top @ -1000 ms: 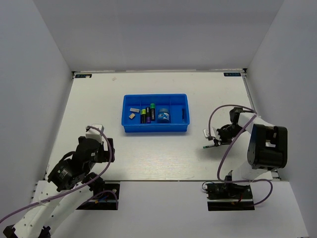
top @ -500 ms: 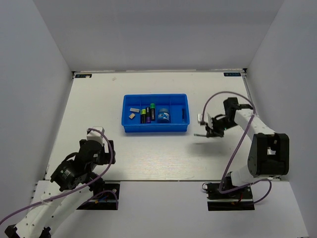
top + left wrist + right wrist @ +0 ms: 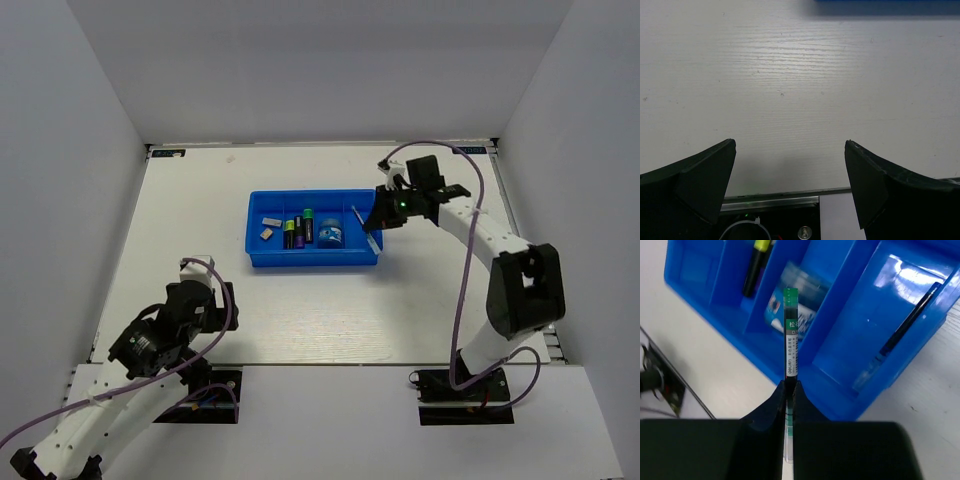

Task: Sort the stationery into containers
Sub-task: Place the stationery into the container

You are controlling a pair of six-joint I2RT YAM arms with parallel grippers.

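The right gripper (image 3: 789, 385) is clamped on a thin pen (image 3: 790, 340) with a green end and a white printed label. It holds the pen in the air above the bright blue tray (image 3: 837, 400), at the end of the tray nearest the right arm. In the wrist view the pen's green tip points over the compartment that holds the blue-white jar.

The end compartment beside that one holds a thin black pen (image 3: 905, 330) lying lengthwise. A yellow-ended marker (image 3: 757, 260) lies in a compartment on the jar's other side. Two pale grey erasers (image 3: 268, 227) sit in the tray at the end farthest from the held pen.

The left gripper (image 3: 790, 145) has its jaws wide apart and holds nothing. It hangs over bare white table (image 3: 800, 90), well apart from the tray on its near side.
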